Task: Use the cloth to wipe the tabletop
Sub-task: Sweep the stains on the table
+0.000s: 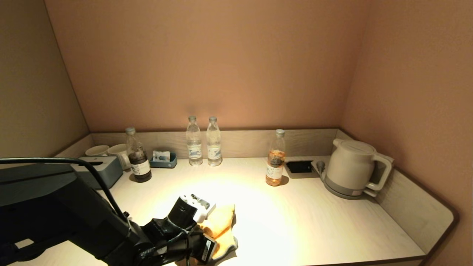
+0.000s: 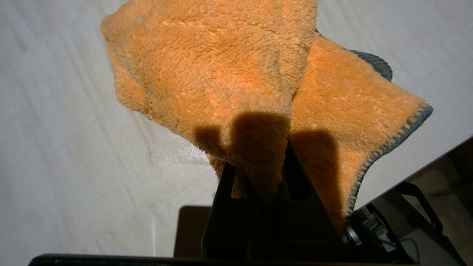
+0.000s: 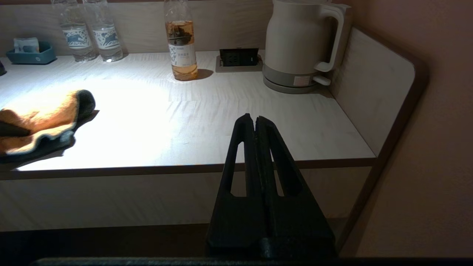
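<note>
The fluffy orange microfibre cloth with a grey stitched edge (image 1: 221,225) lies on the pale wood-grain desk (image 1: 303,221) near its front edge, left of the middle, in the bright pool of lamplight. The left claw (image 2: 258,170) is clamped on one bunched corner of that cloth: in the left wrist view its two black fingers (image 2: 225,184) pinch a fold between them, and the rest of the fabric spreads forward and outward from the fingertips, bunched up rather than flat on the desk surface, with one flap folded over another. In the head view the left arm reaches in from the lower left, and the cloth shows just beyond and to the right of its wrist. The right claw (image 3: 255,122) hangs in front of the desk's front edge, toward the right end, with its fingers pressed together and holding nothing; the cloth lies well apart from it, off to its left. Along the back of the desk stand two clear plastic water bottles (image 1: 204,142) side by side, a plastic bottle with amber liquid (image 1: 275,159) to their right, and a cream electric kettle on its base (image 1: 353,168) in the right rear corner.
</note>
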`<state>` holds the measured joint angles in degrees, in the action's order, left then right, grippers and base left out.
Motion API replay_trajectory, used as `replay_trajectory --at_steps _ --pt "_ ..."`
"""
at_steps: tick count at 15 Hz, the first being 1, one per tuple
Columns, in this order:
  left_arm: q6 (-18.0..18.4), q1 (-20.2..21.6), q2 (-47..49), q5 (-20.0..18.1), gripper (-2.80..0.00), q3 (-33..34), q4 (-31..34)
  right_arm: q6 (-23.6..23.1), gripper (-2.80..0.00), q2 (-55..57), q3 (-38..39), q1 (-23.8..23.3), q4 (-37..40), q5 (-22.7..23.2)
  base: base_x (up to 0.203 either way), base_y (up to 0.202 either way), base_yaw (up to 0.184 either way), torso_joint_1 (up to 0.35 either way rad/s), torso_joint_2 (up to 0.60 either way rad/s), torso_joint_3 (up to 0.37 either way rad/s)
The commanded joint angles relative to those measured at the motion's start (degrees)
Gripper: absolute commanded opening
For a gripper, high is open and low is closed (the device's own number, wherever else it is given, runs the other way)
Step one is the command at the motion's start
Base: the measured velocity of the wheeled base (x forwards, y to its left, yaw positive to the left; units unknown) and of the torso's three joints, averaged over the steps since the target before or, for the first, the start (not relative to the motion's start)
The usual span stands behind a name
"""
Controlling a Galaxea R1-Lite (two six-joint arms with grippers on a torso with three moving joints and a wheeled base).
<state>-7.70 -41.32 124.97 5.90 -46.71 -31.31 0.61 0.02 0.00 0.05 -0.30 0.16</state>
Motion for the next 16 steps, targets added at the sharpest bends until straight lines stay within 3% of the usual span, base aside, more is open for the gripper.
replay_trajectory --at_steps 1,6,9,13,16 --pt "0.48 4.19 -1.8 0.22 -2.8 4.83 -3.1 0.01 -2.8 -0.02 0.0 0.04 -0.05 0.02 0.0 0.0 0.0 0.0 0.0 0.0" --pt "4.75 16.82 -3.29 0.23 -2.8 8.35 -6.69 0.01 -2.8 -0.02 0.0 0.04 -0.05 0.02 0.0 0.0 0.0 0.0 0.0 0.0" --pt "7.67 26.82 -2.02 0.04 -2.8 7.54 -7.84 0.01 -2.8 -0.02 0.0 0.04 -0.05 0.02 0.0 0.0 0.0 0.0 0.0 0.0" --pt "8.73 29.67 3.88 0.07 -2.8 0.8 -8.27 0.01 -2.8 -0.02 0.0 0.04 0.04 0.02 0.0 0.0 0.0 0.0 0.0 0.0" --pt "8.68 27.35 6.7 -0.01 -2.8 -5.49 -7.93 0.01 -2.8 -0.02 0.0 0.04 0.04 0.02 0.0 0.0 0.0 0.0 0.0 0.0"
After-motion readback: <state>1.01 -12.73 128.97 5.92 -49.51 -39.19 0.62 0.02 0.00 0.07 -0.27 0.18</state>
